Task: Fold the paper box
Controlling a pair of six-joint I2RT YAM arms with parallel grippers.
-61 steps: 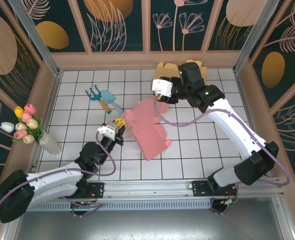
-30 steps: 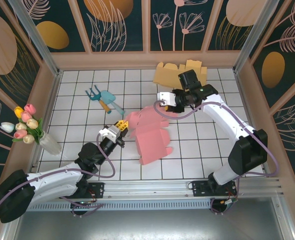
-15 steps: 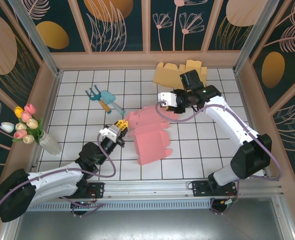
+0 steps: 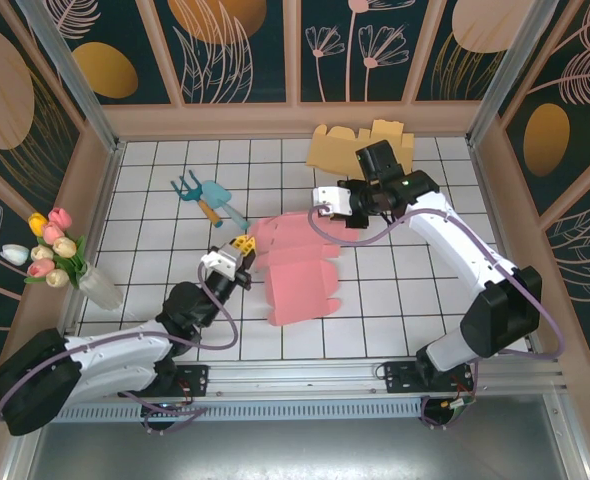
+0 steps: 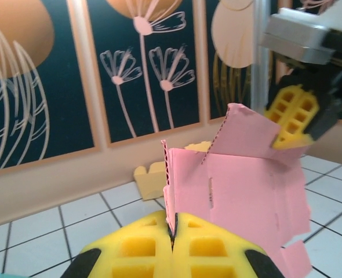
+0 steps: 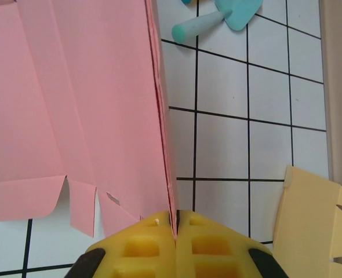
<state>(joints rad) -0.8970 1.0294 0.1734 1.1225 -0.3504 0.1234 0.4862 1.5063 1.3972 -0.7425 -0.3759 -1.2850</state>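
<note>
Left claw: nearest the arm bases, left of the table's middle. Its yellow pads are pressed together on the left edge of the paper box, and the wrist view shows the thin pink edge running down into the seam between them.
Vase: clear, tilted, near the left wall on the white tiled table. It holds a bunch of tulips in pink, yellow and cream, their heads leaning over the wall side.
Paper box: pink card, not formed into a box, held up creased between the two claws over the middle of the table. The left wrist view shows one panel standing up from the grip, with small tabs along its lower right edge.
Right claw: beyond the paper box at its far right end. Its pads are closed on a fold of the pink card, whose edge runs straight into the seam.
Garden tools: a teal hand rake and trowel, left of the paper box and apart from it.
Yellow card: another flat box blank against the back wall, behind the right arm.
</note>
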